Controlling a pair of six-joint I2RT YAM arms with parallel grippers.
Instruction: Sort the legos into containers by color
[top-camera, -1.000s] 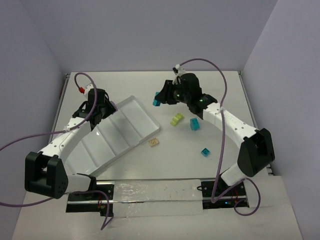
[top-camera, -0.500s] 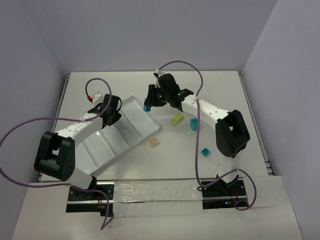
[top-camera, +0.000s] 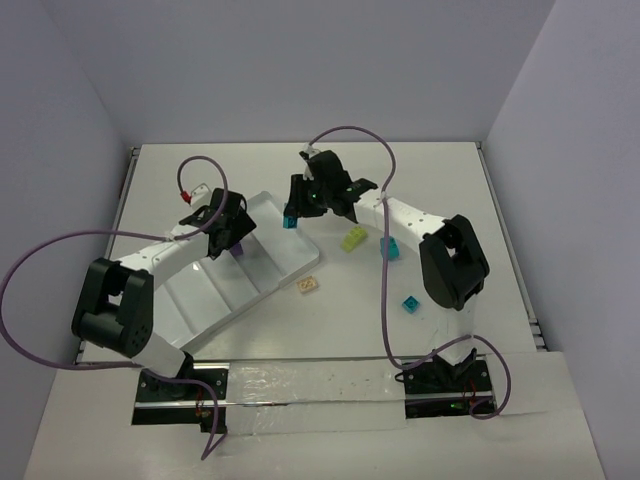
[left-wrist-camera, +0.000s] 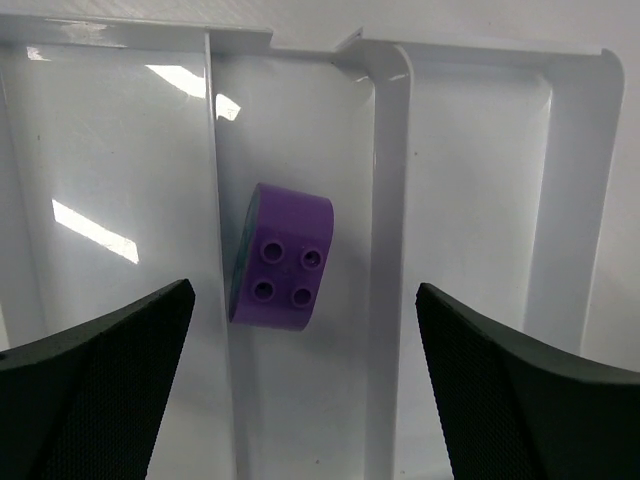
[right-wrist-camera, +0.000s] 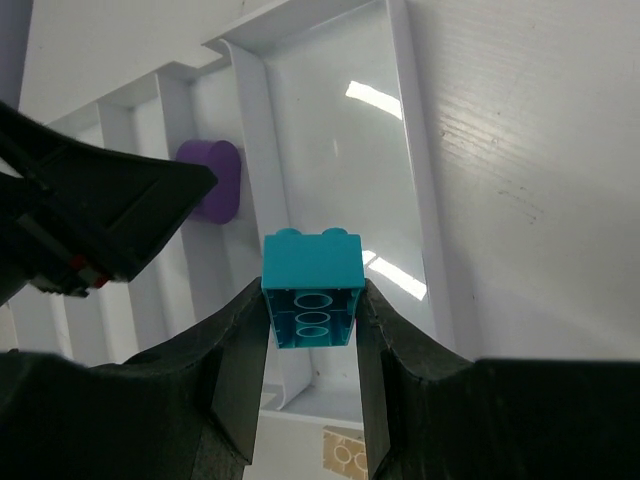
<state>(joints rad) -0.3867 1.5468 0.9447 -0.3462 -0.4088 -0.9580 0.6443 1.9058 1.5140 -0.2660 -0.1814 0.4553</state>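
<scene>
The white tray of containers (top-camera: 205, 290) lies slanted at the left. My left gripper (top-camera: 234, 238) (left-wrist-camera: 305, 395) hangs open above it. A purple lego (left-wrist-camera: 282, 258) (top-camera: 239, 249) lies loose below its fingers, in the second compartment from the far end, leaning on a ridge. My right gripper (top-camera: 294, 210) (right-wrist-camera: 311, 312) is shut on a teal lego (right-wrist-camera: 312, 288) (top-camera: 291, 219), held over the tray's far end compartment (right-wrist-camera: 340, 170). On the table lie a lime lego (top-camera: 353, 239), two teal legos (top-camera: 389, 248) (top-camera: 410, 303) and a beige lego (top-camera: 309, 286) (right-wrist-camera: 350, 455).
The two arms stand close together over the tray's far end; my left gripper's finger (right-wrist-camera: 100, 210) shows just left of the held teal lego. Purple cables loop over both arms. Walls enclose the table on three sides.
My left gripper has opened and let the purple lego drop into the tray. My right gripper has carried the teal lego leftward to the tray's far end.
</scene>
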